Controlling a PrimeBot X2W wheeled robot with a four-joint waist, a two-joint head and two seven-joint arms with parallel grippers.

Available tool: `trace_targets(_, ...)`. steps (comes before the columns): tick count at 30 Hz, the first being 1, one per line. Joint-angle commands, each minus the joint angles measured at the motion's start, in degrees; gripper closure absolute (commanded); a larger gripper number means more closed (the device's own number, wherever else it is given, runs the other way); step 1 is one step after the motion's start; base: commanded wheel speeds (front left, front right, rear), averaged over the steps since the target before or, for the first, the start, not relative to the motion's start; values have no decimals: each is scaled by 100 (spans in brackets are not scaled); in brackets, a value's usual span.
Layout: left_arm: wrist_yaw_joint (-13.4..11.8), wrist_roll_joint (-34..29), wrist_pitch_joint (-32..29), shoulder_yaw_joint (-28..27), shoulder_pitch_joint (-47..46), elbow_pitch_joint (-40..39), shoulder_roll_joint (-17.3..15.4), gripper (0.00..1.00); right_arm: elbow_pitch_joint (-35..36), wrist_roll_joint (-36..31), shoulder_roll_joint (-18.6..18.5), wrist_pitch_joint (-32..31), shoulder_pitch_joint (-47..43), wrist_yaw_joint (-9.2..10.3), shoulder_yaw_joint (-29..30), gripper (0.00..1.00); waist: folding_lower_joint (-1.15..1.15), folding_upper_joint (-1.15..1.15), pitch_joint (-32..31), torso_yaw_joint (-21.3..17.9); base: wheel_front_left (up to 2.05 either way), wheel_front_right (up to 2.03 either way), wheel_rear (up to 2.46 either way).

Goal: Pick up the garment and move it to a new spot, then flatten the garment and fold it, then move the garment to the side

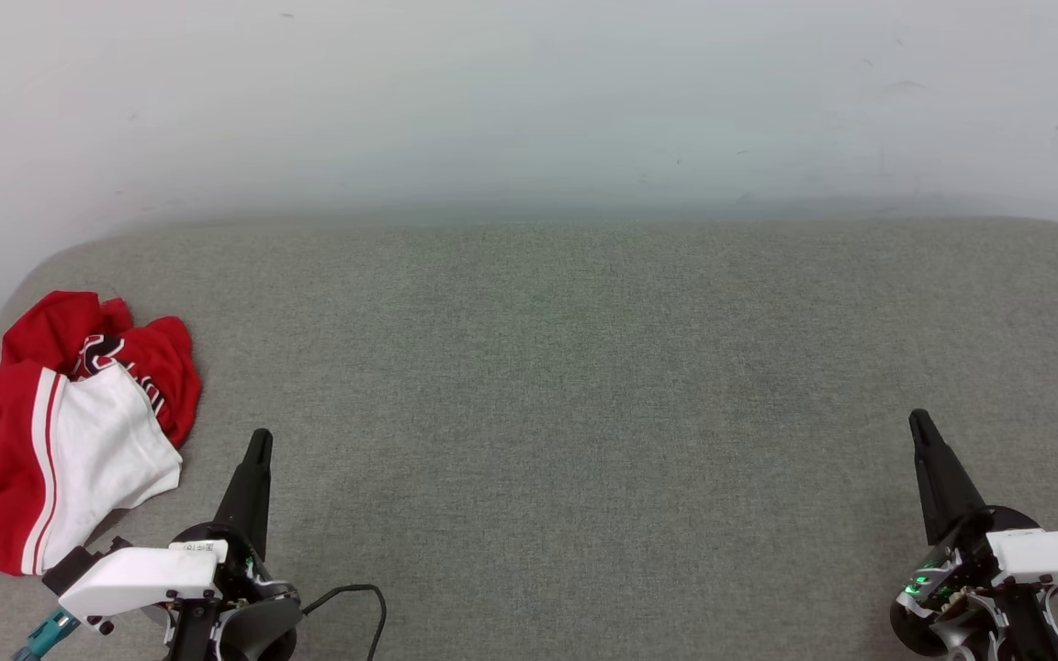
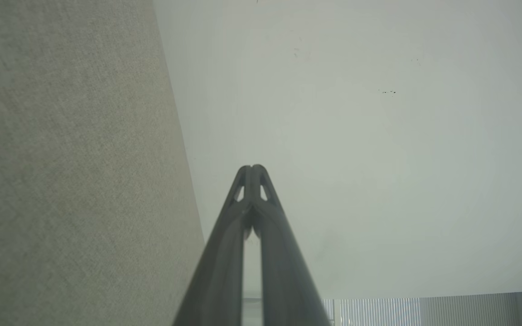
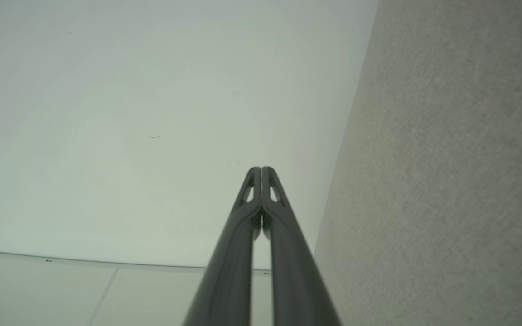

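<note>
One garment [image 1: 97, 441] lies crumpled at the lower left of the head view, on the grey padded surface [image 1: 584, 395]; one left gripper [image 1: 259, 441] near its right, fingers pressed together, empty; one right gripper [image 1: 918, 422] at lower right, likewise pressed together, empty.

the garment [image 1: 79, 431] is soft-looking matt cloth in red and white, crumpled into loose folds. the worktop [image 1: 584, 413] is covered in grey woven fabric, coarse-grained and matt. the wall [image 1: 529, 92] behind it is smooth, pale and matt, lightly scuffed. the fingers [image 1: 249, 487] of the left gripper [image 1: 260, 439] and the right gripper [image 1: 917, 420] look like dark matt plastic. the wrist housings [image 1: 139, 574] are white plastic, smooth and faintly glossy.
</note>
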State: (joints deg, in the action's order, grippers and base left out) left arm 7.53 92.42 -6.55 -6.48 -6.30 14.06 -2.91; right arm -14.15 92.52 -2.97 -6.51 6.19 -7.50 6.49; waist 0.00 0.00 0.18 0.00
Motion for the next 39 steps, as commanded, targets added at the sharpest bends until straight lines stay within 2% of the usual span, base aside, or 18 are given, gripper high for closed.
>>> trace_targets(1, -5, -8, -10, -13, 9, -2, 8, 100, -3, -33, 18, 7, 27, 2, -2, 100, 0, 0, 0, 0, 0, 0, 0)
trace_targets(31, -5, -9, -10, -13, 9, -2, 8, 100, -2, -33, 18, 7, 27, 2, -2, 100, 0, 0, 0, 0, 0, 0, 0)
trace_targets(32, 0, -2, 5, 1, 1, 1, 0, 0, 1, -4, 0, 3, -1, 0, -1, 0, 0, 0, 0, 0, 0, 0, 0)
trace_targets(39, -1, -31, 73, 60, 245, 218, 18, 0, -223, -50, 6, 71, -251, 1, -57, 0, 0, 0, -2, -2, 0, 0, 0)
